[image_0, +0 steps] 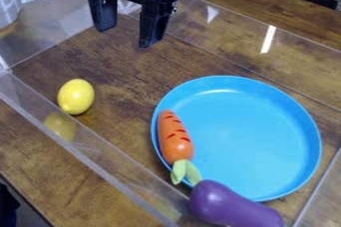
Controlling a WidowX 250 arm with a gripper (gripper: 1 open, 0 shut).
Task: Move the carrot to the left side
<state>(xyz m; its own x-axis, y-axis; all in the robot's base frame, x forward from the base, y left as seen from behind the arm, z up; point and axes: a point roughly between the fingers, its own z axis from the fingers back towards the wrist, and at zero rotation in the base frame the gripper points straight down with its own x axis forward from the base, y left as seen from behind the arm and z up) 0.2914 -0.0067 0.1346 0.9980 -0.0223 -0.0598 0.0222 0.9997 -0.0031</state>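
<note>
The camera looks steeply down from above one side, fairly close, it seems.

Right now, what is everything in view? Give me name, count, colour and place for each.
toy carrot: one, orange with dark marks and a pale green top, on the left part of the plate as pictured, its top at the rim
plate: one, blue, round, right half of the picture
toy eggplant: one, purple, at the plate's lower edge, partly cut off by the frame
toy lemon: one, yellow, on the brown surface left of the plate
wood-patterned surface: one, brown, under the objects
transparent walls: clear, along the near and far sides of the surface
gripper: one, black, open, above the surface at top left of centre
</note>
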